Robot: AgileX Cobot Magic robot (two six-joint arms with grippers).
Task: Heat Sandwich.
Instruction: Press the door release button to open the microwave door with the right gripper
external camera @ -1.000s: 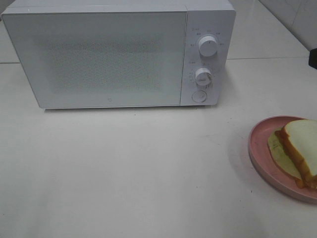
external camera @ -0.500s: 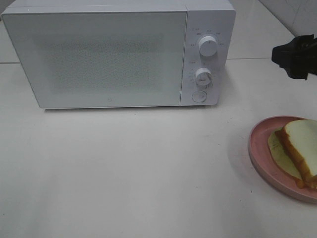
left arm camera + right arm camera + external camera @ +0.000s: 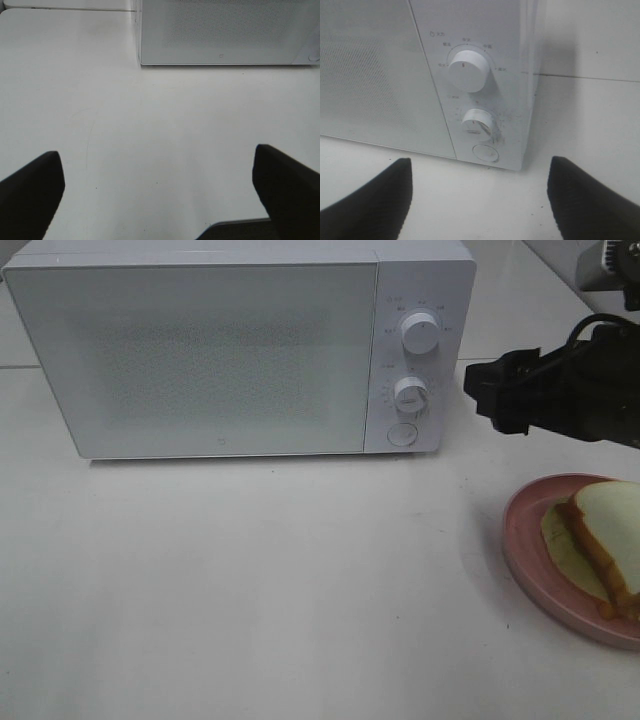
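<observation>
The sandwich (image 3: pixel 612 525), white bread over a pale filling and an orange layer, lies on a round pink plate (image 3: pixel 517 540) at the right edge of the table. The white microwave (image 3: pixel 200 350) stands at the back with its door closed. My right gripper (image 3: pixel 487 398) hovers just right of its control panel, above and behind the plate. In the right wrist view the right gripper (image 3: pixel 481 161) is open and empty, facing the knobs. The left gripper (image 3: pixel 157 152) is open over bare table in front of the microwave (image 3: pixel 225 30); it does not show in the exterior high view.
The control panel carries an upper knob (image 3: pixel 421 335), a lower knob (image 3: pixel 411 393) and a round button (image 3: pixel 402 434); these are also close ahead as the upper knob (image 3: pixel 466 70), lower knob (image 3: pixel 478 121) and button (image 3: pixel 485 152). White table (image 3: pixel 280 590) stretches in front.
The right arm has come in from the right edge and moved left towards the microwave's control panel. The sandwich, the plate and the microwave have stayed put.
</observation>
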